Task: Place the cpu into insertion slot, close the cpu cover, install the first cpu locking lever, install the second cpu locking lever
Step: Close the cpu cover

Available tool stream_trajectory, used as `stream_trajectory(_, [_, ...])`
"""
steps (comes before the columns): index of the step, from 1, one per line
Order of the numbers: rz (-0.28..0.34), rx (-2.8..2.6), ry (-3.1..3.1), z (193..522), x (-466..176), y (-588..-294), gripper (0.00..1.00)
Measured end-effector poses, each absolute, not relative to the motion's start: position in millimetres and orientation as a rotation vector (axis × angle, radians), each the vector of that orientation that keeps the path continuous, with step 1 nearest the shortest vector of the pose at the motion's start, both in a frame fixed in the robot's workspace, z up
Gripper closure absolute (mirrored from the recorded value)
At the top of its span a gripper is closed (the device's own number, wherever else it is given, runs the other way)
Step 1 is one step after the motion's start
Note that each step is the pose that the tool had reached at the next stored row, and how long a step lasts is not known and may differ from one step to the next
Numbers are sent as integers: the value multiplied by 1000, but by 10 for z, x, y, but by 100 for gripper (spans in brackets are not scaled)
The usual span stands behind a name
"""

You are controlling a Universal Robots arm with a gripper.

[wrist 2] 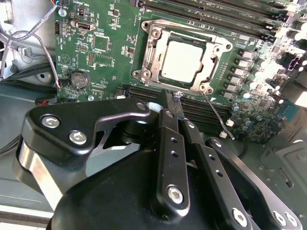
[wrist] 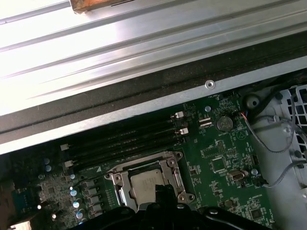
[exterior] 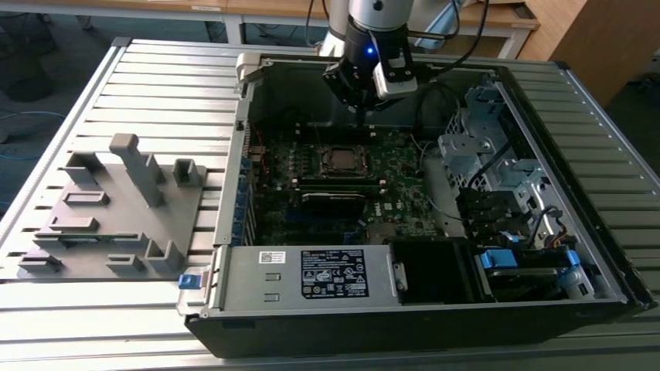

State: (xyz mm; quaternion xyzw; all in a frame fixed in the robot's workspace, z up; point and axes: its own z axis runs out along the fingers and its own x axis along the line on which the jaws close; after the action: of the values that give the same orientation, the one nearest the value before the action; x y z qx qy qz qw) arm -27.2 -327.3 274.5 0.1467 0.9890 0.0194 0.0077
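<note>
The cpu (wrist 2: 184,58) is sitting in the insertion slot (exterior: 338,160), and the cpu cover (wrist 2: 217,51) is apparently lying flat around it. One thin locking lever (wrist 2: 218,115) is sticking out free, so latching seems left. In the exterior view the gripper (exterior: 362,122) is hovering near the slot at 12 o'clock, fingers (wrist 2: 168,108) pressed together.

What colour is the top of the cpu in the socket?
The cpu top is plain dull silver-grey, clearest in the second wrist view.

Silver cpu (wrist: 147,186) seated inside cover (wrist: 116,184) frame, dark gripper (wrist: 165,191) tip overlapping its edge, memory slots (wrist: 124,141) alongside, coin cell (wrist: 224,124) nearby, ribbed table (wrist: 120,43) beyond
</note>
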Motion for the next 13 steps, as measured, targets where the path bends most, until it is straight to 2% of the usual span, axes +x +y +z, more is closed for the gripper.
stream_trajectory(13, [62,307,3112,2702,-272,-3275,90])
